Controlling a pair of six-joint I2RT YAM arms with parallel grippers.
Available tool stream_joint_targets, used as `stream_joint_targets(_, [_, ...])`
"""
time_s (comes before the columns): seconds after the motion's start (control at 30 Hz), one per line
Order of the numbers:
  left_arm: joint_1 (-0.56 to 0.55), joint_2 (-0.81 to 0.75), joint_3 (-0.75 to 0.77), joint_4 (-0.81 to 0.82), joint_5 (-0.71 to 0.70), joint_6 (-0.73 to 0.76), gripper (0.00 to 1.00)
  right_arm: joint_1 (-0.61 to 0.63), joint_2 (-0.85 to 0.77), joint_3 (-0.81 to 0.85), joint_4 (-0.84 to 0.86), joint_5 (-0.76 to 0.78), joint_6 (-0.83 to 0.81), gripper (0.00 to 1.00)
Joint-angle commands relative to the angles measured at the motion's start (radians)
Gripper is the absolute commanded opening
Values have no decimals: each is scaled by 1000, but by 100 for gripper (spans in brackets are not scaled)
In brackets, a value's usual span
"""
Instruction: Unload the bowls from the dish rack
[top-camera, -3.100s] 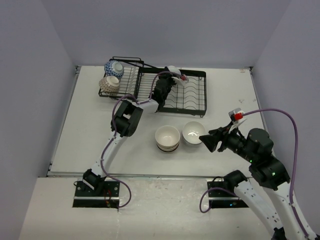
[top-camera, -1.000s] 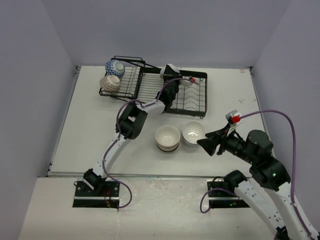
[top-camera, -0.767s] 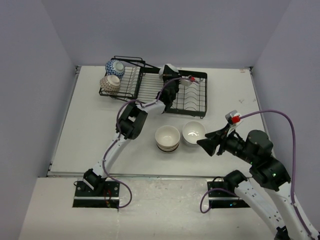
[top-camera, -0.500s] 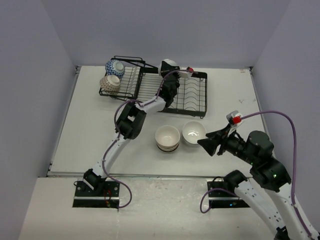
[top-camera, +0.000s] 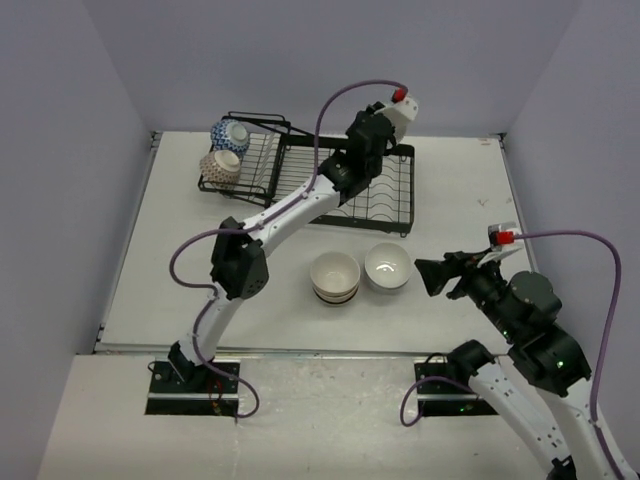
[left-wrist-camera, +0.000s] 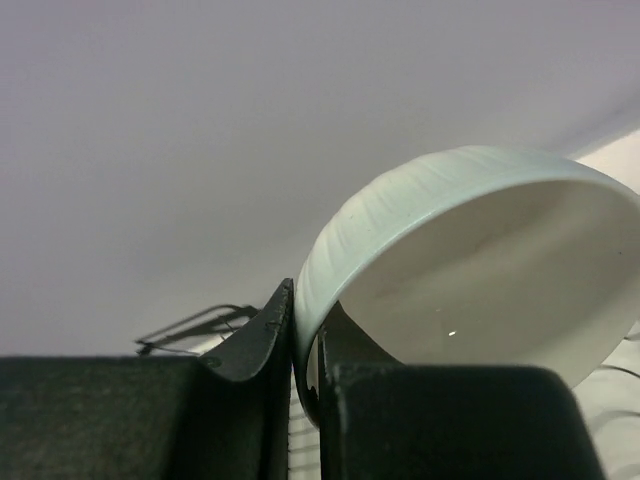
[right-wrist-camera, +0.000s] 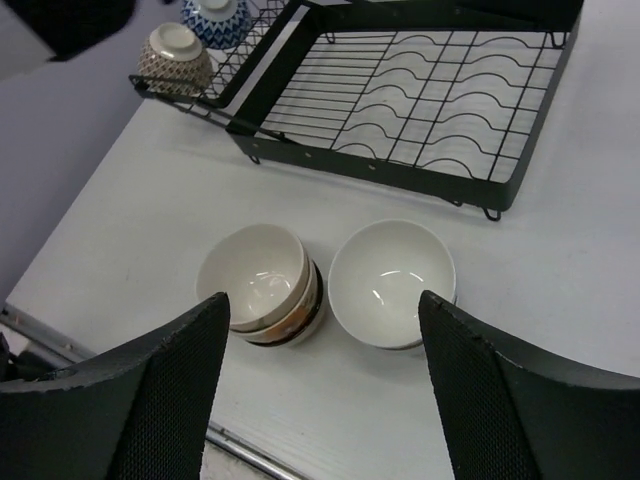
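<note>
1. Top external view showed the white surface (top-camera: 180, 260) carrying the black wire dish rack (top-camera: 392, 205) at its far side.
2. In the rack's smaller left section sat a blue patterned bowl (top-camera: 228, 134) and, nearer to me, a speckled bowl (top-camera: 220, 168) turned upside down.
3. On the surface near the rack stood the stacked bowls (right-wrist-camera: 262, 285), with a single white bowl (right-wrist-camera: 392, 278) just beside them.
4. My left fingers (left-wrist-camera: 305, 335) were pinched almost closed on the rim of a pale bowl (left-wrist-camera: 470, 270), held up above the rack.
5. My right fingers (right-wrist-camera: 322, 300) were spread wide, gripping nothing, hovering over the bowls on the surface.
</note>
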Motion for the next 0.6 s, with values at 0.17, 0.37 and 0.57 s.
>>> stream_joint_targets(0.17, [-13,-472,-218,-554,255,-831,0,6,70,140,15,173,142,79])
stream_joint_targets(0.37, [-62,-624,-543,-461,448,-993,0,6,346,285,26,242,118,79])
stream_joint_targets(0.57, [-72,-695,-668,-401,515,-1047,0,6,511,388,-58,317,87,69])
